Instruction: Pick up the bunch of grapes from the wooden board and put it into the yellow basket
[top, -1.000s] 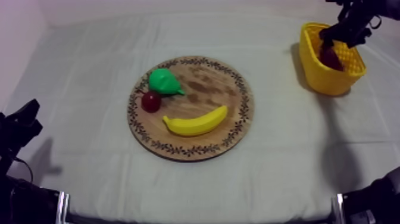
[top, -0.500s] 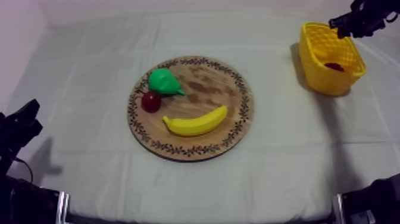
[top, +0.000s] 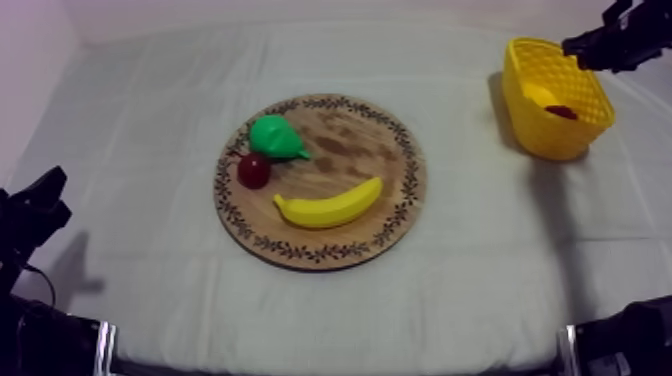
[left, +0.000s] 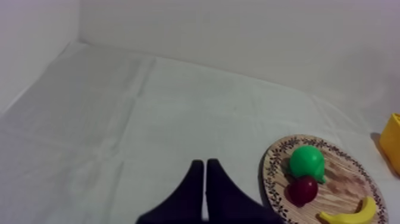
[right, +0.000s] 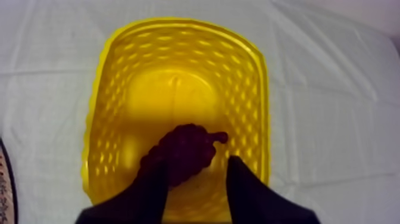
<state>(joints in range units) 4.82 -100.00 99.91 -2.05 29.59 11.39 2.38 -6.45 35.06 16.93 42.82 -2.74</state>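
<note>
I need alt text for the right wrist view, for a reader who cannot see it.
A bunch of grapes lies inside the yellow basket, seen from above. The right gripper hangs over it, its two black fingers apart above the grapes. Grey-white cloth surrounds the basket.

- soft, even light over the top view; no glare on the cloth (top: 150, 120).
- the yellow basket (top: 540, 135) throws a grey shadow on its side toward the wooden board (top: 390, 150); a fainter, longer shadow runs down the cloth below it.
- in the right wrist view the basket's floor glows bright, while the bunch of grapes (right: 184, 149) looks almost black.
- the left wrist view is dimmer and greyer.
</note>
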